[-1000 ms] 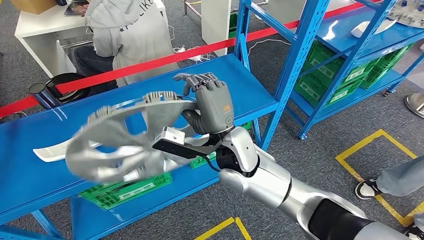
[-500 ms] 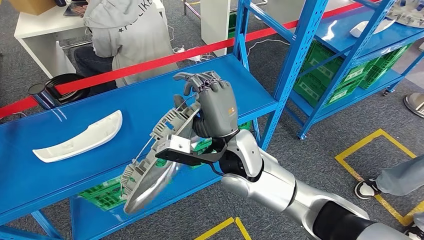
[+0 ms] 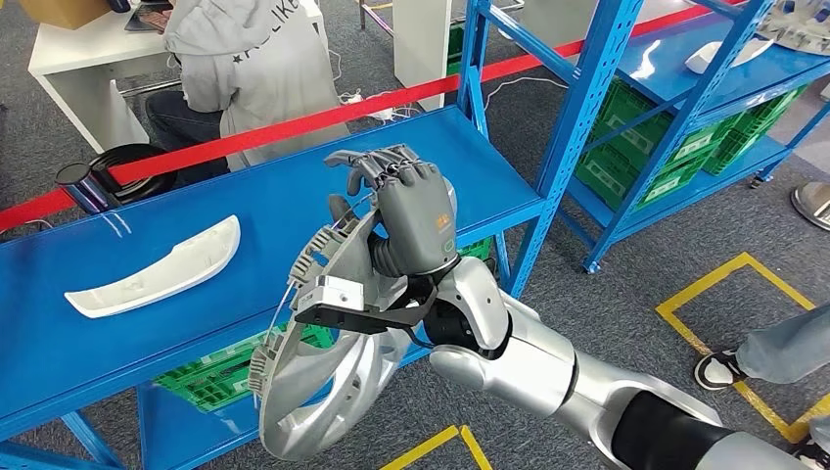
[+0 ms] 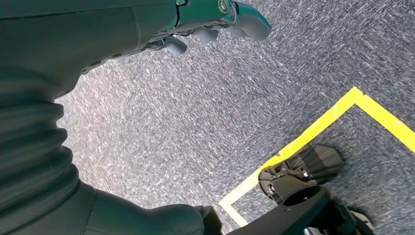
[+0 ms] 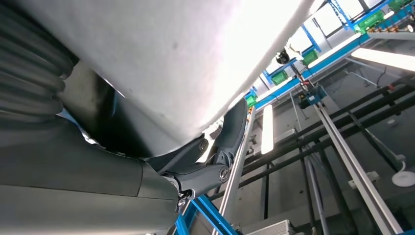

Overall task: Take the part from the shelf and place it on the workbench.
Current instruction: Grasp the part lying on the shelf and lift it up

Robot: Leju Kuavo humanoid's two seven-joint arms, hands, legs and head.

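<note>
My right hand (image 3: 411, 211) grips the rim of a large round grey part (image 3: 328, 392) with spokes and a toothed edge. The part hangs down from the hand, tilted, in front of the blue workbench's (image 3: 274, 196) near edge and partly below it. In the right wrist view the part's pale underside (image 5: 171, 58) lies close against the hand. My left hand (image 4: 215, 19) hangs over grey carpet, its fingers apart from the thumb and nothing in it.
A white curved part (image 3: 157, 266) lies on the bench at the left. Green crates (image 3: 225, 377) sit on the shelf beneath. Behind a red tape (image 3: 294, 125) sits a person in a grey hoodie (image 3: 250, 69). A blue rack (image 3: 685, 78) stands at the right, with another person's shoe (image 3: 724, 367) near it.
The part has swung from lying flat over the bench to hanging down off its front edge, still in my right hand. The white curved part is uncovered.
</note>
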